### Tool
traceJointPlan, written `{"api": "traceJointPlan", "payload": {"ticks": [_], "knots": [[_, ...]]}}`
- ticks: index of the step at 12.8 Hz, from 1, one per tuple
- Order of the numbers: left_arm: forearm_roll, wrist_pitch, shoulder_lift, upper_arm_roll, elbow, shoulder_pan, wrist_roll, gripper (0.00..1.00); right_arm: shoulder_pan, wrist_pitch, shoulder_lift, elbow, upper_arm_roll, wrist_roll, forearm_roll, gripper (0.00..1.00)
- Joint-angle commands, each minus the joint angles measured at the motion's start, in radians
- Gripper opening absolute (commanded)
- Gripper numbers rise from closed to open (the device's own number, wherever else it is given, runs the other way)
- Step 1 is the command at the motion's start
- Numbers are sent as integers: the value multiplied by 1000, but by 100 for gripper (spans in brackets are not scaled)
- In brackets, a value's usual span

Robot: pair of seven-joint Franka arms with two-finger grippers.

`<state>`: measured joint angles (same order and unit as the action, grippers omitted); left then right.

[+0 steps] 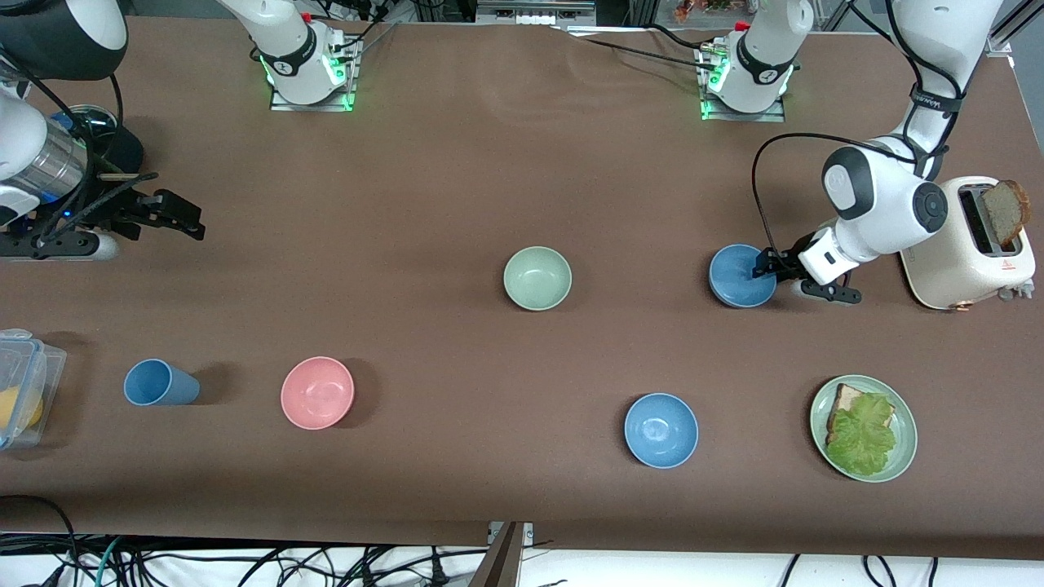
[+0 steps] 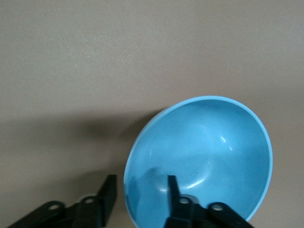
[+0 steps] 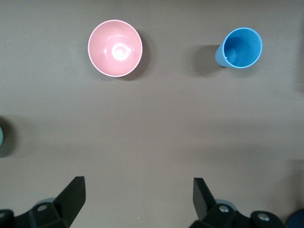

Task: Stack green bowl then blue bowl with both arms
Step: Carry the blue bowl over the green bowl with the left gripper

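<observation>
Left gripper (image 1: 771, 267) is closing on the rim of the blue bowl (image 1: 740, 275): in the left wrist view one finger (image 2: 173, 192) sits inside the bowl (image 2: 199, 161), the other outside the wall, and the bowl sits upright. Right gripper (image 1: 175, 216) waits at the right arm's end of the table, spread wide, gripping nothing; its fingers (image 3: 202, 194) hang over bare cloth.

Surface: brown cloth-covered table (image 1: 457, 163), arm bases lit green along its edge, cables on the floor below the near edge.

Around the left gripper's bowl: toaster (image 1: 971, 244) with a bread slice (image 1: 1005, 210) just beside the left arm; plate (image 1: 904, 456) with toast and lettuce nearer the camera; second blue bowl (image 1: 661, 430), also nearer. Toward the right arm's end: pink bowl (image 1: 317, 392), blue cup (image 1: 159, 383) standing upright, clear box (image 1: 24, 383) at the table edge.

Green bowl (image 1: 537, 278): pale sage, matte, upright and empty, mid-table, well apart from the left gripper's bowl, with open cloth between them.
</observation>
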<state>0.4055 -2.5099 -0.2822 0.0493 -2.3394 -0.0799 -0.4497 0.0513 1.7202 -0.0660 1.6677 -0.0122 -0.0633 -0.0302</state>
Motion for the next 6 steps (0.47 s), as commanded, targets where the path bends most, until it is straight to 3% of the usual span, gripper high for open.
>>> {"api": "traceJointPlan", "payload": {"ticks": [1, 4, 6], "knots": [[44, -4, 18, 1, -20, -6, -40, 0, -22, 1, 34, 18, -20, -4, 18, 100], [44, -1, 18, 1, -12, -17, -40, 0, -22, 1, 35, 7, -15, 5, 13, 100], [44, 20, 27, 1, 11, -17, -33, 0, -22, -36, 18, -54, -15, 17, 16, 100]]}}
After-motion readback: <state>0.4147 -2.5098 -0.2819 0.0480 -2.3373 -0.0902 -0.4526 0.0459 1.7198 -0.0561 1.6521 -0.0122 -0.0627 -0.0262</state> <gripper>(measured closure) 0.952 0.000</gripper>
